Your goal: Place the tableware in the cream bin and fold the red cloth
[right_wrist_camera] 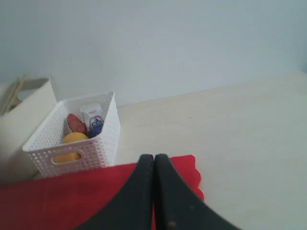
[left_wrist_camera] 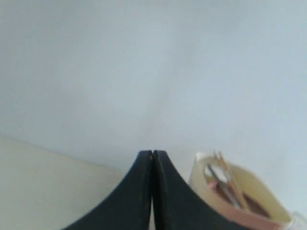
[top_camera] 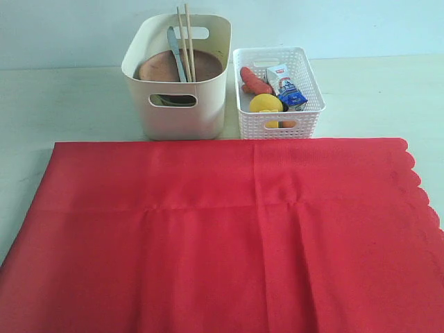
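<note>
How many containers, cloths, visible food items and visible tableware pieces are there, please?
Containers: 2 (cream bin, white basket)
Cloths: 1 (red cloth)
Food: 3 (sausage, milk carton, lemon)
Tableware: 3 (plate, knife, chopstick pair)
Total: 9; more may be hidden.

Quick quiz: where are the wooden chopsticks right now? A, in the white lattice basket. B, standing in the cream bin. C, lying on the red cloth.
B: the chopsticks stick up out of the cream bin, leaning over the plate inside.

You see matt red cloth (top_camera: 208, 236), a smooth cream plastic tub (top_camera: 182, 121) holding wooden chopsticks (top_camera: 184, 35) and a metal knife (top_camera: 177, 59), and a white lattice plastic basket (top_camera: 305, 121).
</note>
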Controlling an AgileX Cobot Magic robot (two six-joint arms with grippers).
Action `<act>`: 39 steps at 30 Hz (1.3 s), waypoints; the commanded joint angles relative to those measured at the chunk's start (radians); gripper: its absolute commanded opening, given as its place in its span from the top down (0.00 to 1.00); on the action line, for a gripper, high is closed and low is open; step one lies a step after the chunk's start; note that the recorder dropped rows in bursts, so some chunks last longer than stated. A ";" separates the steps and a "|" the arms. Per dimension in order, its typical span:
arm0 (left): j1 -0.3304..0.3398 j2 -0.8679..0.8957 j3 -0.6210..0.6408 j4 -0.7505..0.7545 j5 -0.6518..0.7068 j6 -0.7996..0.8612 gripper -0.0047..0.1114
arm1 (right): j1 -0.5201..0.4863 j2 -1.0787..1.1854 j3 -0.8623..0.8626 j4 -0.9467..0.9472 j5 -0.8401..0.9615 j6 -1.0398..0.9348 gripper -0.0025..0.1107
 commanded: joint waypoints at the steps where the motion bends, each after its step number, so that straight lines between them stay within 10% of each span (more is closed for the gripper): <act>1: -0.001 0.125 -0.148 -0.018 0.058 -0.015 0.94 | -0.005 -0.006 0.004 0.116 -0.121 0.112 0.98; 9: -0.001 0.823 -0.246 -0.016 0.143 0.031 0.91 | -0.005 -0.006 0.004 0.116 -0.207 0.114 0.98; 18: -0.003 1.152 -0.250 -0.016 0.064 0.031 0.50 | -0.005 -0.006 0.004 0.116 -0.175 0.114 0.98; 27: -0.206 1.382 -0.251 -0.012 -0.135 0.038 0.49 | -0.005 -0.006 0.004 0.116 -0.155 0.114 0.98; 39: -0.209 1.656 -0.353 -0.017 -0.161 0.057 0.49 | -0.005 -0.006 0.004 0.116 -0.141 0.114 0.98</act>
